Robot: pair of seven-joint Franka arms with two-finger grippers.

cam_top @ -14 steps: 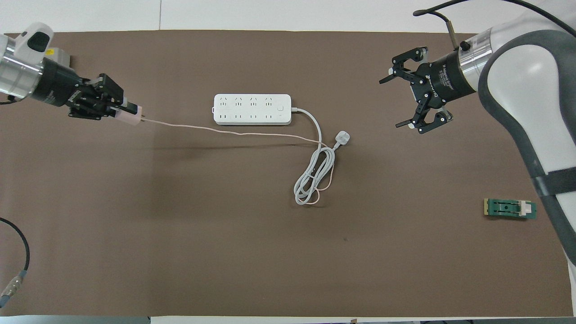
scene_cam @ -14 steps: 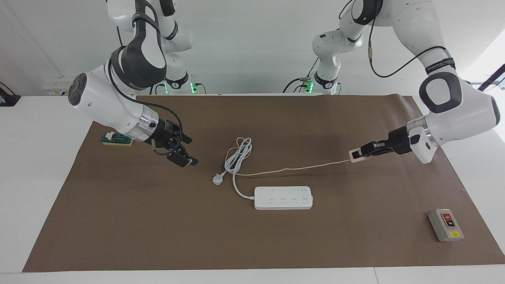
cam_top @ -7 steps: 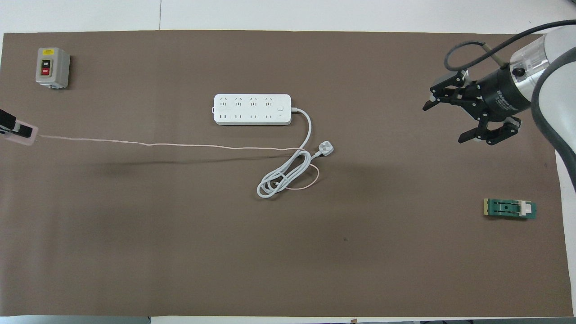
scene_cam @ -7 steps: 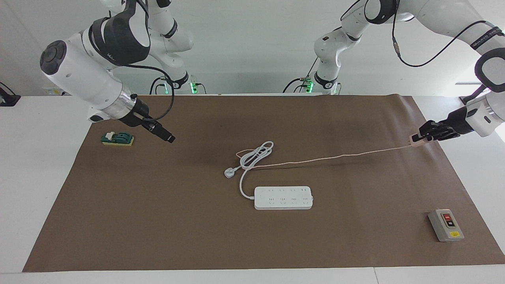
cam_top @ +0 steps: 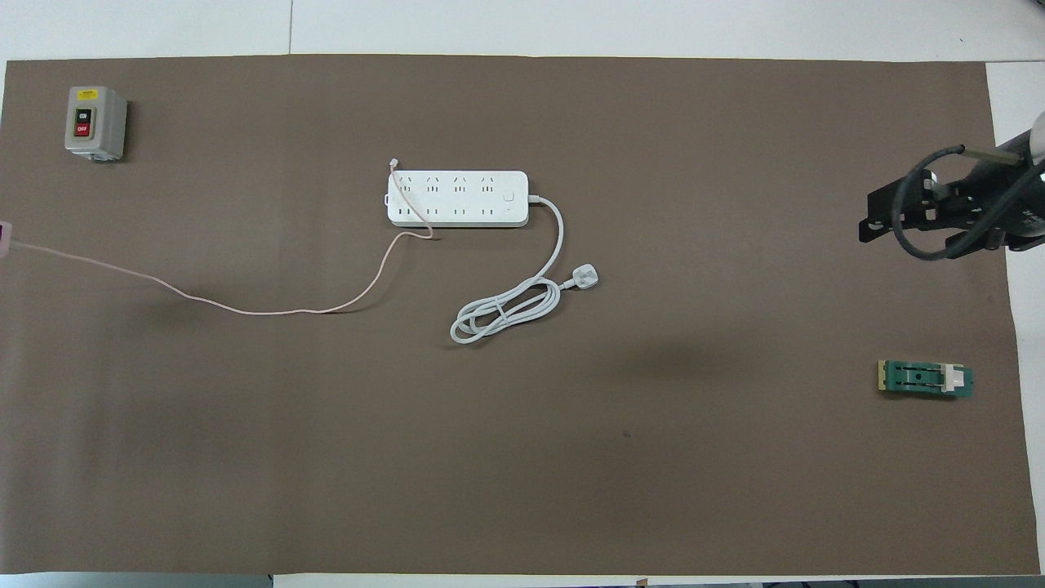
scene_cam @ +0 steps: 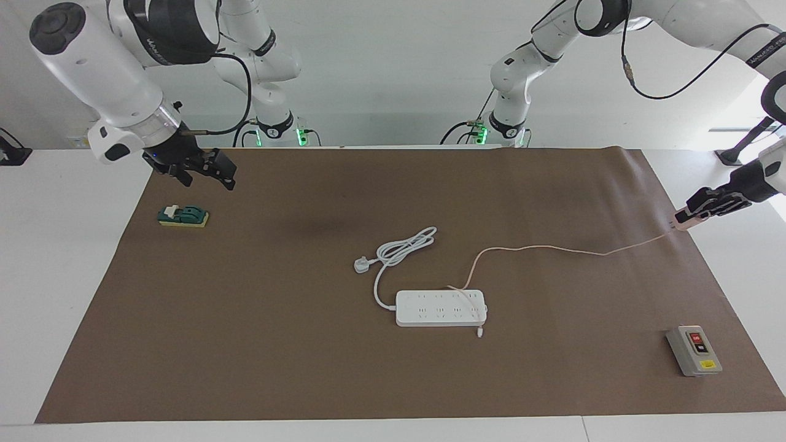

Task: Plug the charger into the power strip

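The white power strip [scene_cam: 441,307] [cam_top: 457,198] lies flat mid-mat, its thick cord coiled beside it and ending in a white plug [scene_cam: 362,265] [cam_top: 584,278]. My left gripper [scene_cam: 683,219] is shut on the small pink charger [scene_cam: 681,221] [cam_top: 3,238] and holds it in the air over the mat's edge at the left arm's end. Its thin pink cable [scene_cam: 552,248] [cam_top: 269,310] sags to the mat, and its free end lies across the strip. My right gripper [scene_cam: 207,175] [cam_top: 878,220] is open and empty, raised over the mat's edge at the right arm's end.
A grey switch box [scene_cam: 694,350] [cam_top: 95,122] with red and black buttons stands at the left arm's end, farther from the robots than the strip. A small green block [scene_cam: 183,216] [cam_top: 925,379] lies on the right gripper's end of the brown mat [scene_cam: 245,344].
My left gripper drew the charger toward its end; the cable's free end left the coil and now lies across the strip. My right gripper pulled back and up toward its end.
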